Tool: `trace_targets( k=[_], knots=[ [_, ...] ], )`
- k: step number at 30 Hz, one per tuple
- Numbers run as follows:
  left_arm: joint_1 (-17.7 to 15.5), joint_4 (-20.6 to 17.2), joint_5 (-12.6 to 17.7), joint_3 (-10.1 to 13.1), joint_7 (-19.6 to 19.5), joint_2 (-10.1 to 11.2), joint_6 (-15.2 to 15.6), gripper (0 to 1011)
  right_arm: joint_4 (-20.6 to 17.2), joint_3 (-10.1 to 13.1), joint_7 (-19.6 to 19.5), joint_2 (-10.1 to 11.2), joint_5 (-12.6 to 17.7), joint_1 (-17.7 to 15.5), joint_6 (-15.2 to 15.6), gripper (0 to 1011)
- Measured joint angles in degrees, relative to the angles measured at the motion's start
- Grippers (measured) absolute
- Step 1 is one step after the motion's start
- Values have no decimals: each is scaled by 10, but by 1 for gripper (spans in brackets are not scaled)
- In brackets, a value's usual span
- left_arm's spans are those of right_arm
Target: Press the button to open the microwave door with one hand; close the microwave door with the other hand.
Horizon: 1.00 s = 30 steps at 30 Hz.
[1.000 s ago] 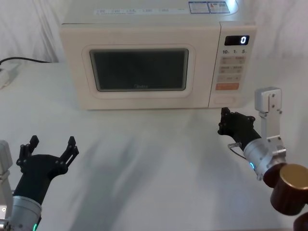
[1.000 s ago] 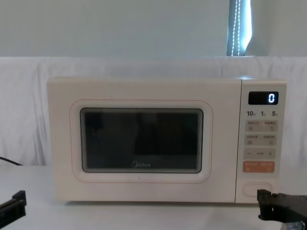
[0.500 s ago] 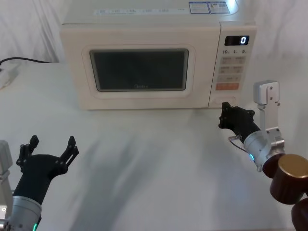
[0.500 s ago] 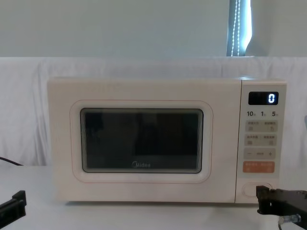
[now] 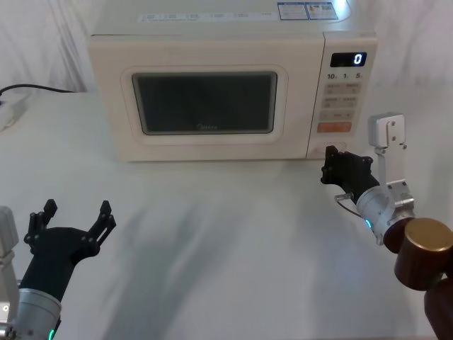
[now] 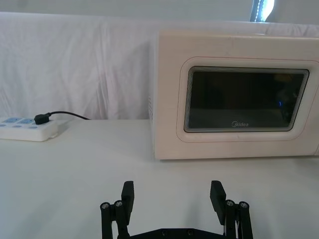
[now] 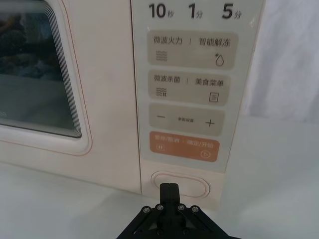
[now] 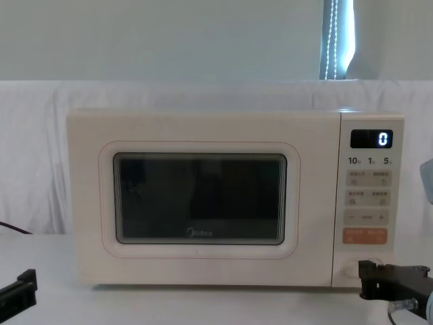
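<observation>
The door (image 5: 204,103) is shut, nothing done yet. The right gripper (image 7: 168,191), fingers closed together, is at the button (image 7: 180,184); the left gripper (image 6: 172,196) waits open.

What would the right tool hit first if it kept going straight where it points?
Most likely the button at the foot of the control panel: the right tool, shut, points squarely at it. The remaining gap is hard to judge.

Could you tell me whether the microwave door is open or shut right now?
Shut. The door sits flush with the control panel, no gap showing. The shut right gripper points at the button.
</observation>
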Motion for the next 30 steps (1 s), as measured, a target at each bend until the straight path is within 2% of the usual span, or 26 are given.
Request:
trace_targets(
  k=[30],
  knots=[
    [0, 0, 0, 0, 0, 0, 0, 1001, 71, 10, -5, -7, -10, 43, -22, 0]
  ],
)
